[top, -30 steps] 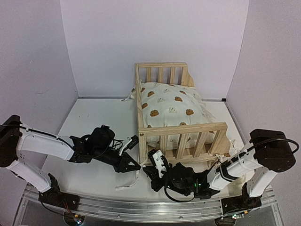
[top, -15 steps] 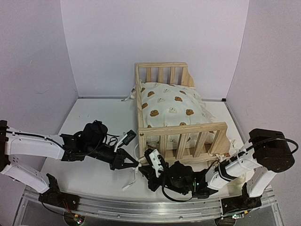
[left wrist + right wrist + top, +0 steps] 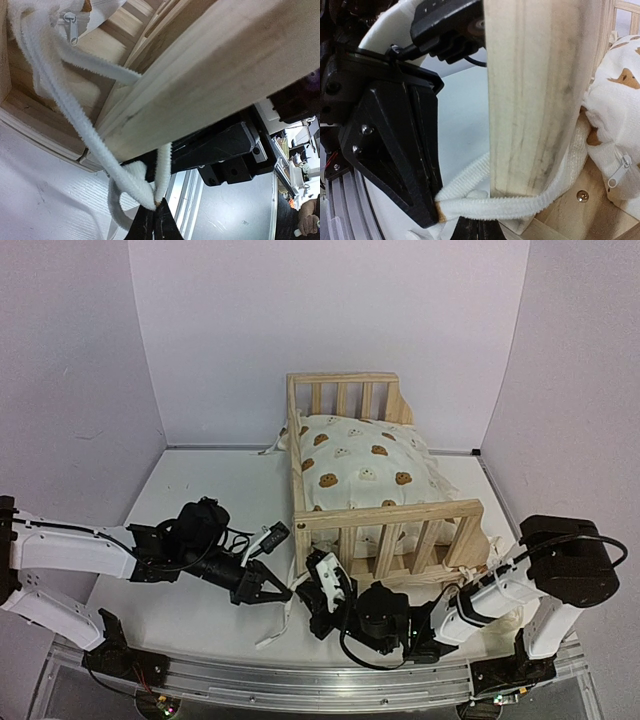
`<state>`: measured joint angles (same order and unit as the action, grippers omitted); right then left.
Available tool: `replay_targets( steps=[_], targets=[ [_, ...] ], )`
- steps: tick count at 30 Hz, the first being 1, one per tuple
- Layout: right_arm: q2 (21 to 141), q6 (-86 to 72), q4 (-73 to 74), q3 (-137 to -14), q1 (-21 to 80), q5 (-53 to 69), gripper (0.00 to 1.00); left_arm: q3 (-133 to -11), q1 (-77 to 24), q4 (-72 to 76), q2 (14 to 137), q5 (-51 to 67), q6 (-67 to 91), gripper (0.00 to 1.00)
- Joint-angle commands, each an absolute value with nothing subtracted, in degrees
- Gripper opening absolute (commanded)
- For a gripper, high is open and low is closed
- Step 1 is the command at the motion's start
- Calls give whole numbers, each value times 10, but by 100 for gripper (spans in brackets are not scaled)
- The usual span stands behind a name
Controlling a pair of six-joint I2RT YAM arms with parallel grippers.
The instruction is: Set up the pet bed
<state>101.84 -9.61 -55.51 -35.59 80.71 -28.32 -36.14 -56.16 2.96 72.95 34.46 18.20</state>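
Now the left pincer [image 3: 152, 220] has clamped onto the white cushion tie [image 3: 75, 115] at the near-left post [image 3: 535, 100] of the pet bed [image 3: 385, 515], which stands on the bench [image 3: 200, 500]. The right pincer [image 3: 472, 227] pinches another strand of it, so knotting can likely begin

White table [image 3: 200, 490], the pine pet bed [image 3: 390, 512] on it, a cream tie strap [image 3: 266, 640] partly flat near the front left post

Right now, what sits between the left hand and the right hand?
The pet bed's corner post, with a white tie looped around it; right wrist view.
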Motion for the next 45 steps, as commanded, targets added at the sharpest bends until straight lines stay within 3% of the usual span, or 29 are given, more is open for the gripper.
replay_targets(
  steps=[1,10,16,21,25,34,39,45],
  targets=[
    [1026,-50,-660,-368,803,-296,0,-385,-561,19,741,361,176,0],
    [1028,-39,-719,-343,803,-312,0,-400,-561,-46,712,272,170,4],
    [1062,-19,-790,-336,803,-319,0,-420,-561,-93,691,244,164,31],
    [1072,-13,-793,-343,800,-319,0,-436,-561,-116,632,202,154,38],
    [1067,-5,-793,-341,800,-316,0,-467,-561,-107,626,203,191,30],
    [1073,13,-792,-349,799,-322,0,-435,-562,-34,645,252,340,31],
    [1072,16,-793,-350,799,-315,0,-454,-562,-31,677,252,344,10],
    [1071,17,-792,-349,799,-315,0,-454,-567,-32,702,269,354,16]
  ],
)
